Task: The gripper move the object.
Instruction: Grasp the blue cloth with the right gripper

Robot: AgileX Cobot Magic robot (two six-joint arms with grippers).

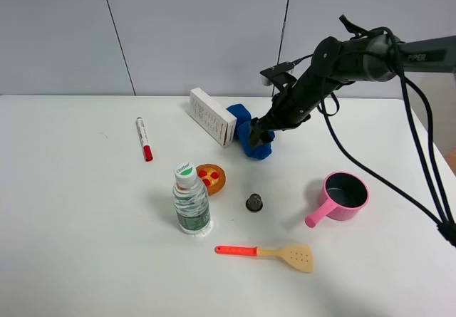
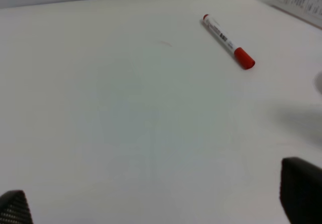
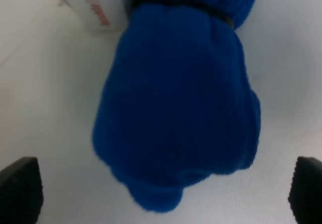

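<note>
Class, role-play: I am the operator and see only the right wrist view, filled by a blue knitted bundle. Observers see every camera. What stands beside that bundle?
Observer: A white box sits right beside the blue bundle, on its left in the high view.
Operator: What is on its other side?
Observer: A pink pot, farther right and nearer the front edge, apart from it.
Operator: Where is the other arm?
Observer: The left gripper is open above the table, a red-capped marker ahead of it.

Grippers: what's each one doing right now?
Left gripper: jaws open, holding nothing.
Right gripper: jaws open around the blue knit bundle, not gripping it.
</note>
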